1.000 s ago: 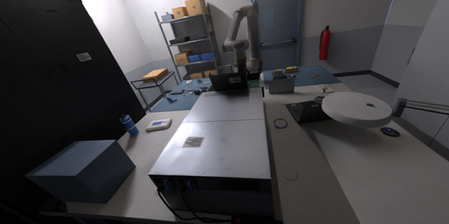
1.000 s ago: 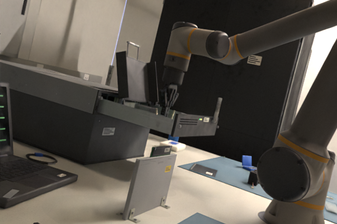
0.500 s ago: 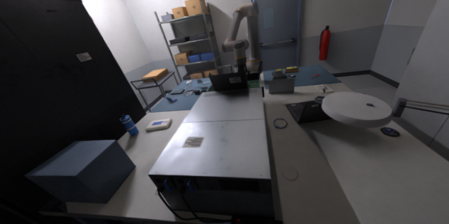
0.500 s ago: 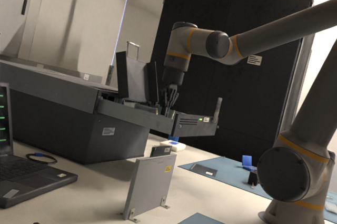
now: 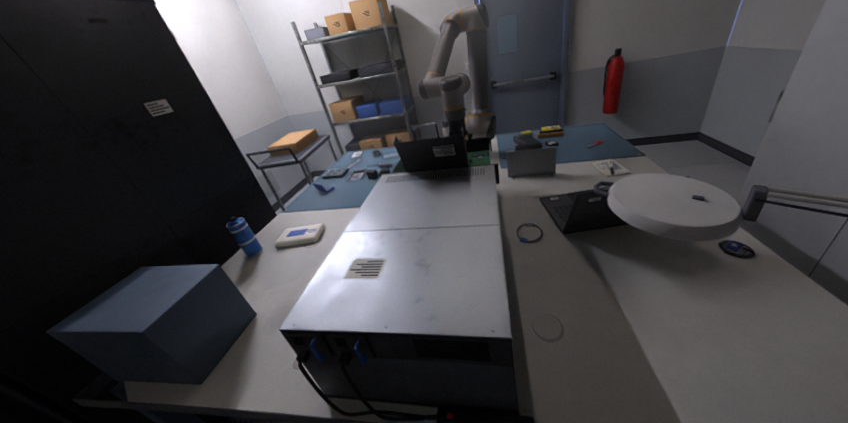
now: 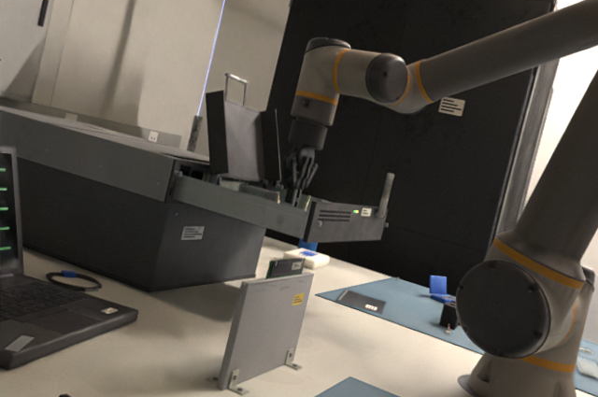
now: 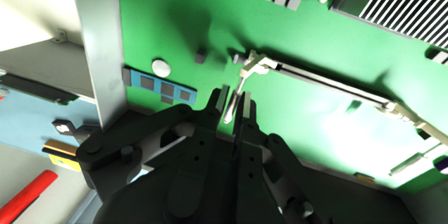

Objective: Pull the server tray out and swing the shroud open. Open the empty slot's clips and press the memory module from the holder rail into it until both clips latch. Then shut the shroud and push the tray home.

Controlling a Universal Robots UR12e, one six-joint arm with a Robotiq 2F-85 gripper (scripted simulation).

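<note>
The empty memory slot (image 7: 331, 83) runs across the green board of the pulled-out server tray (image 6: 290, 209), with a pale clip at each end. The near clip (image 7: 243, 76) is swung outward, its lever reaching down between the fingers of my gripper (image 7: 233, 106), which is opening and holds nothing. The far clip (image 7: 405, 111) sits at the slot's other end. The shroud (image 6: 241, 137) stands swung up behind my gripper. The memory module (image 6: 286, 267) sits in the holder rail (image 6: 265, 330) on the table in front of the server.
The server chassis (image 5: 410, 264) fills the middle of the bench, with a laptop (image 6: 43, 306) and a black cable loop (image 6: 73, 279) beside it. A heat sink (image 7: 405, 2) sits on the board beyond the slot. Blue mats with small tools lie near the arm's base.
</note>
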